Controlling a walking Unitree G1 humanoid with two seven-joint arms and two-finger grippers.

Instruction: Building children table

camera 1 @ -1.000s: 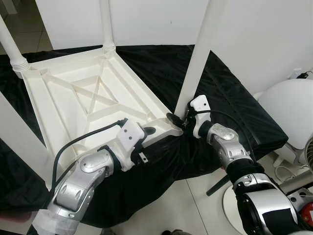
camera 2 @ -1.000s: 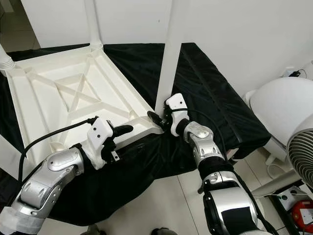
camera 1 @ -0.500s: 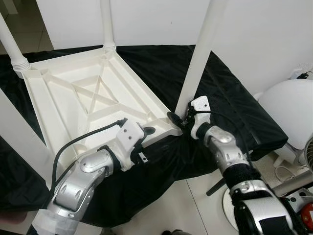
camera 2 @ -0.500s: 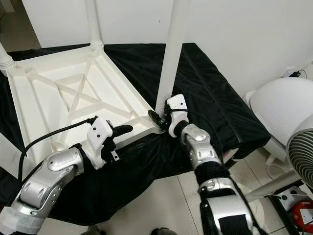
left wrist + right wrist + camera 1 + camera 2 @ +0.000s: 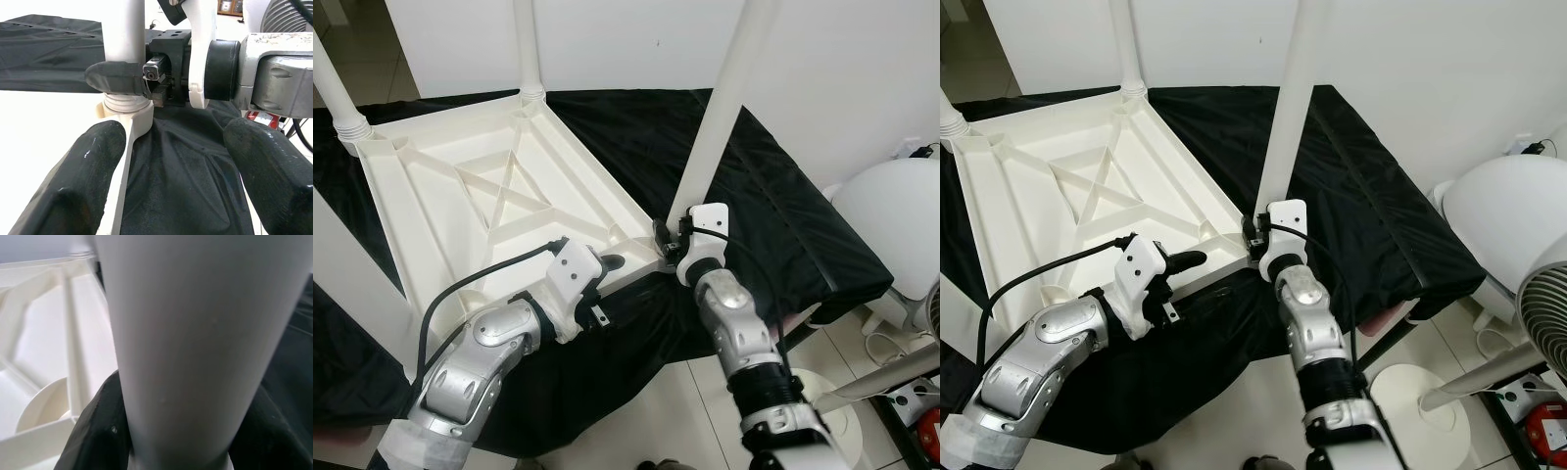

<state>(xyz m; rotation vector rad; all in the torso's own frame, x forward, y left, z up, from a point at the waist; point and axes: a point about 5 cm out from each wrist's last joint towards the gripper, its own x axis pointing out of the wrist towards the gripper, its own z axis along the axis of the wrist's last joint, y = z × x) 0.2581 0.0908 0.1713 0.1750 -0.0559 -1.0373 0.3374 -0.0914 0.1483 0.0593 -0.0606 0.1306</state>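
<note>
Right tool pinching leg base; left tool spread, bracing tabletop. Keep leg vertical while twisting.

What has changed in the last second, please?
The right arm swung in toward the robot's middle while the right gripper stayed clamped on the base of the white table leg, probably turning it. The left gripper and the upturned tabletop stayed put.
</note>
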